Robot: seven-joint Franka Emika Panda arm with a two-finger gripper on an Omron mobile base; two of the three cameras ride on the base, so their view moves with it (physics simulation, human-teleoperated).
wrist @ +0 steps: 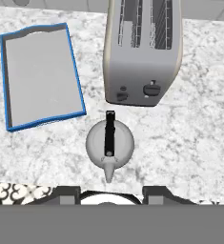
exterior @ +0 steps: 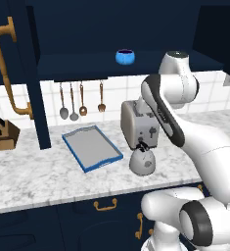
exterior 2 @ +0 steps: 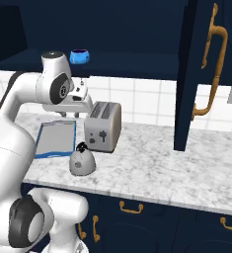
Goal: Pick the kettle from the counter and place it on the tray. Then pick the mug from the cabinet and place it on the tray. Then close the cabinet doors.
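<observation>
The silver-grey kettle stands on the marbled counter just in front of the toaster, black handle on top. To its left lies the blue-rimmed tray, with nothing on it. The blue mug sits on the shelf of the open cabinet. Both cabinet doors stand swung out. My gripper hangs well above the kettle, pointing down at it, open and holding nothing.
A boxy silver toaster stands right behind the kettle. Several ladles and spoons hang on the tiled wall. A wooden knife block sits at the far left. Navy drawers with brass pulls run below the counter.
</observation>
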